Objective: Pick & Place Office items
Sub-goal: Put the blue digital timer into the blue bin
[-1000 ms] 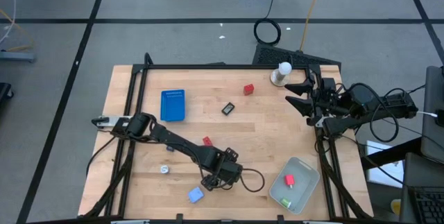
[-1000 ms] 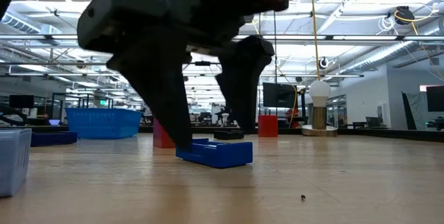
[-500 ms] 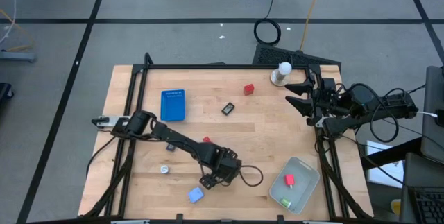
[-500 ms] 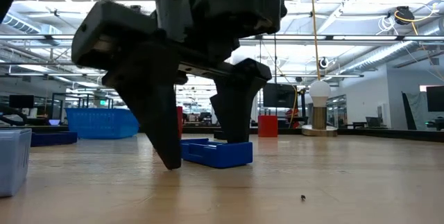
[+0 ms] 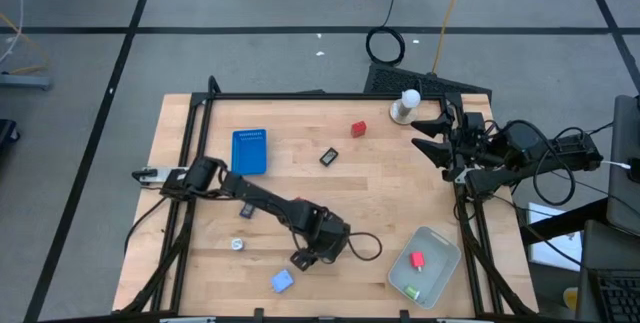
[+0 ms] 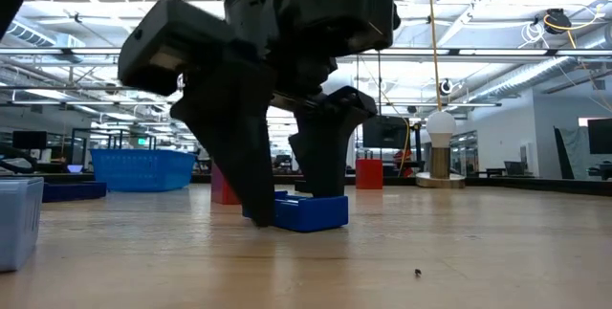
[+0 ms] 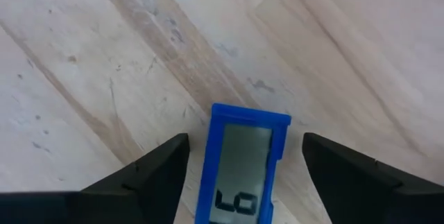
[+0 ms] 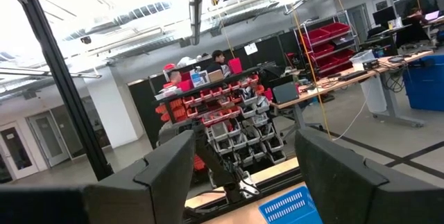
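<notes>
Right hand (image 8: 243, 165) spread, facing red shelving (image 8: 222, 106)

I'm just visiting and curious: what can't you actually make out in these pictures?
- High view: the left pincer sits over the blue piece, hiding it.
- Left wrist view: the blue piece is cut off by the picture's edge; its screen shows only partly.
- High view: the small piece near the table's left side is too small to identify.

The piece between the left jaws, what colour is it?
Blue, with a grey display window: the blue piece shows best in the left wrist view.
</notes>
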Tool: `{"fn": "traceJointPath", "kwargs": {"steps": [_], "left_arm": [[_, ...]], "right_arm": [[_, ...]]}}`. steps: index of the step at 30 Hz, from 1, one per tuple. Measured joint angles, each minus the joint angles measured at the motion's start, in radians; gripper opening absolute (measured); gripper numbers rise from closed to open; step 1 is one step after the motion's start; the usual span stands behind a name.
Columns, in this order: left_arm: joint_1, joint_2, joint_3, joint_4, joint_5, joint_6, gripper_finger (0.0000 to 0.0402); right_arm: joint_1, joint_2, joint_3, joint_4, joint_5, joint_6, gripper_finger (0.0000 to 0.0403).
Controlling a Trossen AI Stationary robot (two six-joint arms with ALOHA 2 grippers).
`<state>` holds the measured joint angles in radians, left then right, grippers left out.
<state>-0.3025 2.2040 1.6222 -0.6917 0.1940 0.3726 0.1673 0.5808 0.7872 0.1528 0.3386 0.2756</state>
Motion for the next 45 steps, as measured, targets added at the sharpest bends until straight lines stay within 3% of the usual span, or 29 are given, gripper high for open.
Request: {"fn": "traceJointPath", "kwargs": {"steps": [12, 29, 34, 39, 45], "left_arm": [[-0.007, 0.002, -0.001, 0.033, -0.013, 0.041, 0.0254], [-0.008, 0.002, -0.001, 0.041, -0.034, 0.052, 0.0162], [-0.008, 0.002, -0.001, 0.041, -0.038, 0.046, 0.0158], [-0.010, 0.002, -0.001, 0.041, -0.093, 0.032, 0.0166], [-0.010, 0.003, 0.019, 0.032, -0.177, -0.001, 0.0147]], "right_arm": [[0.000, 0.000, 0.000, 0.001, 0.000, 0.000, 0.0242], [0.000, 0.000, 0.000, 0.032, 0.000, -0.011, 0.0242], [0.000, 0.000, 0.000, 0.051, 0.000, -0.026, 0.0242], [0.000, 0.000, 0.000, 0.053, 0.000, -0.030, 0.0242], [0.000, 0.000, 0.000, 0.053, 0.000, -0.030, 0.0242]]}}
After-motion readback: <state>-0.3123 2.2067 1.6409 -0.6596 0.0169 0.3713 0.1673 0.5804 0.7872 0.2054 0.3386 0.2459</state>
